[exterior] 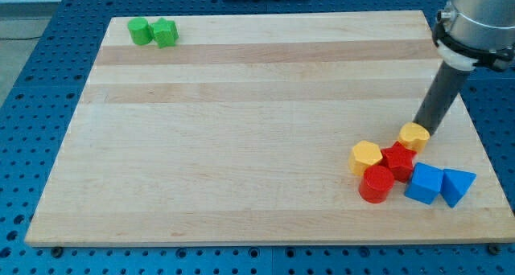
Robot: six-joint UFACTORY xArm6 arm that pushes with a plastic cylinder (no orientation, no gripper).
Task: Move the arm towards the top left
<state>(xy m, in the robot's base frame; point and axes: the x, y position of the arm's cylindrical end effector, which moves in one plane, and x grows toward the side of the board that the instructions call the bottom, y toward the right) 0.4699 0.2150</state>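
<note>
My tip (422, 129) sits down at the view's right, low on the table (241, 146), right against the upper edge of a small yellow block (414, 136); whether it actually touches I cannot tell. My tool is a plain rod, so there is nothing on it to part or close and it clamps nothing.

Just below and to the left of my tip lies the cluster: a second yellow block (365, 156), a red star-shaped block (398, 160), a red cylinder (376, 183); a blue cube (424, 183) and a blue wedge (457, 186) sit directly below me, all packed close.

The goal is the top left corner; far from me, diagonally across the wood, two green blocks (153, 31) rest side by side close to it. Judging by that gap, the job is barely begun: nearly the whole crossing is left; the path up and to the left of my tip looks clear of blocks, so I expect a clean slide, provided I leave the yellow block behind.
</note>
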